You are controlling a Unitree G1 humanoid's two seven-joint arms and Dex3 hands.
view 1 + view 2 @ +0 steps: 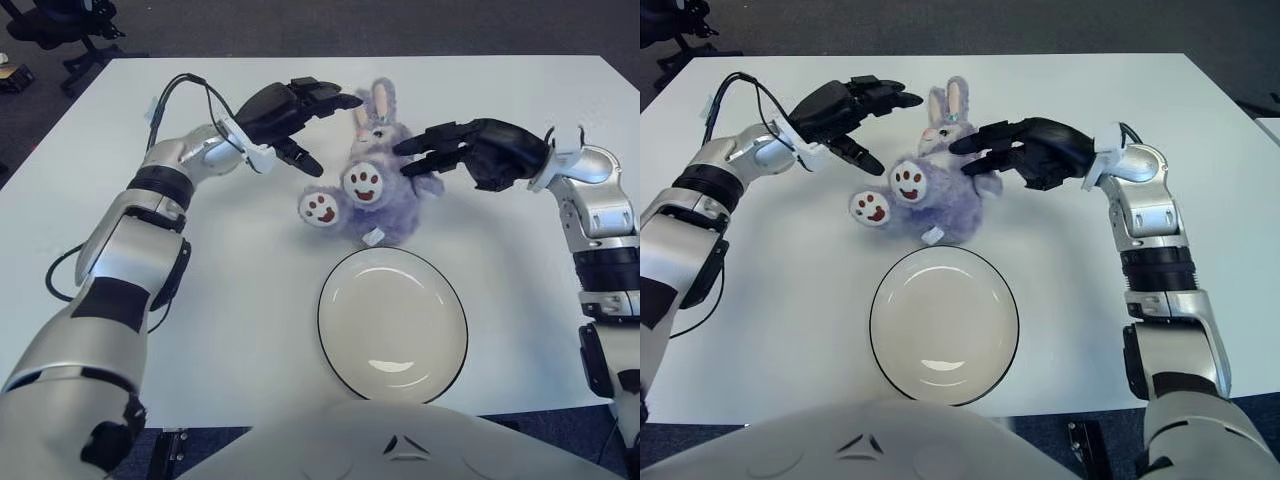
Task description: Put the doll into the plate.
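The purple plush bunny doll (372,185) lies on its back on the white bench (56,286), paws up, just beyond the empty white plate (392,324) — not yet in it. The left robot hand (300,110) and right robot hand (450,152) flank it, fingers spread, the right's fingertips at its side, neither gripping. This looks like the closing-in step; next, both should squeeze inward, lift, and carry it to the plate.
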